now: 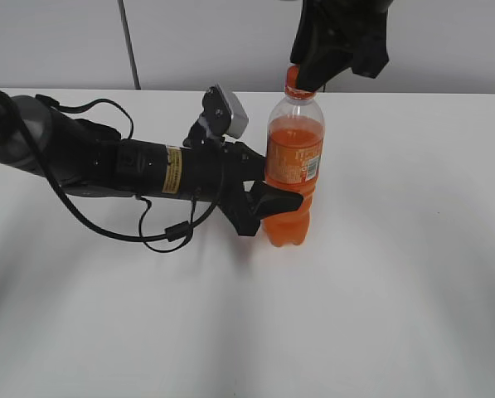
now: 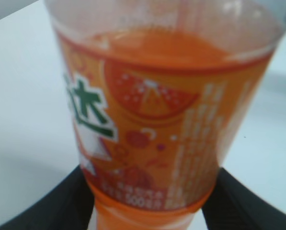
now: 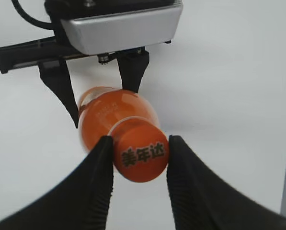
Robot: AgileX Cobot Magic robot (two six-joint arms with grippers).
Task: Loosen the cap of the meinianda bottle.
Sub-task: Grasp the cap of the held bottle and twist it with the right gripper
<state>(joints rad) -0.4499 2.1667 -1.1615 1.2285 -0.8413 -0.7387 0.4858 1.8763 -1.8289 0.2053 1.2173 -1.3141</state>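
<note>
The meinianda bottle [image 1: 292, 166] stands upright on the white table, clear plastic with orange liquid and an orange label. My left gripper [image 1: 268, 199] is shut on its lower body from the left; in the left wrist view the bottle [image 2: 152, 120] fills the frame between the two black fingers [image 2: 147, 206]. The orange cap [image 3: 141, 154] with dark characters on top sits between my right gripper's fingers [image 3: 140, 158], which touch it on both sides. In the exterior view the right gripper [image 1: 309, 79] comes down from above and covers most of the cap [image 1: 293, 76].
The white table [image 1: 396, 274] stretches around the bottle. The left arm [image 1: 106, 162] and its looping black cables [image 1: 160, 228] lie across the table's left half. A grey wall stands behind the table's far edge.
</note>
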